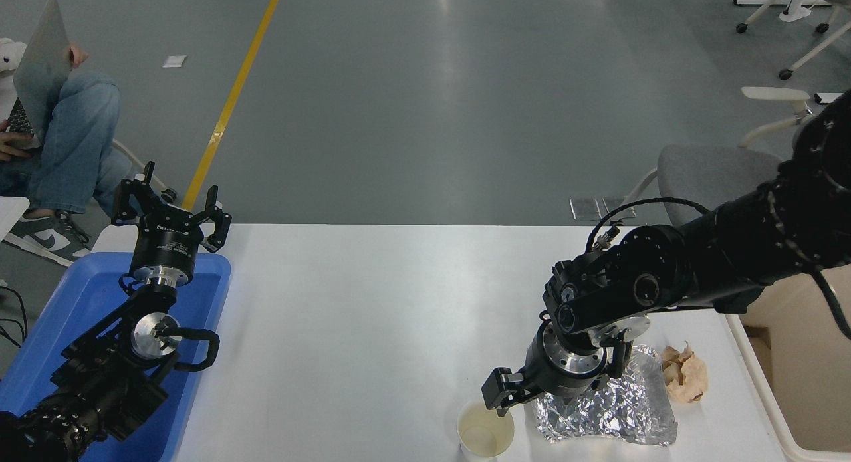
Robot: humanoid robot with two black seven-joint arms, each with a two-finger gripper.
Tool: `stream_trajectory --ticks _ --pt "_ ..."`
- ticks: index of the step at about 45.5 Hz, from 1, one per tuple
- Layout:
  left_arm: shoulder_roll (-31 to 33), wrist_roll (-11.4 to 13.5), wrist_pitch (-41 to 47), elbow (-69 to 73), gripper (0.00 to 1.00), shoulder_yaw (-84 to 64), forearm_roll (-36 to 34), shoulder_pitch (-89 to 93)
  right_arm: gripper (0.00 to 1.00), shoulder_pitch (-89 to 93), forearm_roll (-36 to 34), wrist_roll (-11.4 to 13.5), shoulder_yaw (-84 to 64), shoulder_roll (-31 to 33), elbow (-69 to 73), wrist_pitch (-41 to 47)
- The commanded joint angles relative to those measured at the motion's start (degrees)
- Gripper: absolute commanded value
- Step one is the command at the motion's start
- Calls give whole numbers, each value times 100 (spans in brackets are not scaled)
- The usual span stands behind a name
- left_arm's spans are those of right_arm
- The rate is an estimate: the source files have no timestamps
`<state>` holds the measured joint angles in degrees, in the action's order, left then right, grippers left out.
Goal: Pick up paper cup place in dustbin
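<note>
- The paper cup (486, 437) stands upright at the table's (372, 316) near edge, just left of the crumpled foil tray (611, 409).
- The right gripper (515, 397) hangs over the cup's far rim; one finger shows, the other is hidden, so I cannot tell its opening.
- The dustbin (758, 375) is at the right edge.
- The left gripper (171, 206) rests over the blue tray (66, 309), fingers spread, holding nothing.

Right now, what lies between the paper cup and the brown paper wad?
In the head view, the foil tray lies between the paper cup and the paper wad.
</note>
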<state>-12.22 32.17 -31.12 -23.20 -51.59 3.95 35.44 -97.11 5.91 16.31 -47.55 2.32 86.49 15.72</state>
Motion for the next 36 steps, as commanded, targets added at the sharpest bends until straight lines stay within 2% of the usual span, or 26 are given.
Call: stream_trajectory --ticks 1,4,11,15,19,23,25,26,36 --pt "0 0 1 -1 99 0 0 -2 97 298 -19 30 185 -109 -115 -280" --pt "0 0 1 -1 99 0 0 -2 94 394 -11 39 185 -144 -142 -473" --pt "0 0 1 -1 99 0 0 -2 93 676 68 39 167 -232 -150 -922" --pt "0 0 1 0 99 0 0 -2 85 825 104 48 150 -232 -168 -957" --pt "0 0 1 -1 99 0 0 -2 65 861 139 48 97 -232 -177 -957" --pt "0 0 1 -1 99 0 0 -2 22 843 235 48 -8 -232 -177 -940" --pt "0 0 1 -1 99 0 0 -2 5 825 244 48 -43 -232 -177 -940" --pt "0 0 1 -1 99 0 0 -2 0 817 236 48 -61 -232 -177 -940" --pt "0 0 1 -1 99 0 0 -2 0 711 156 48 -114 -232 -177 -904"
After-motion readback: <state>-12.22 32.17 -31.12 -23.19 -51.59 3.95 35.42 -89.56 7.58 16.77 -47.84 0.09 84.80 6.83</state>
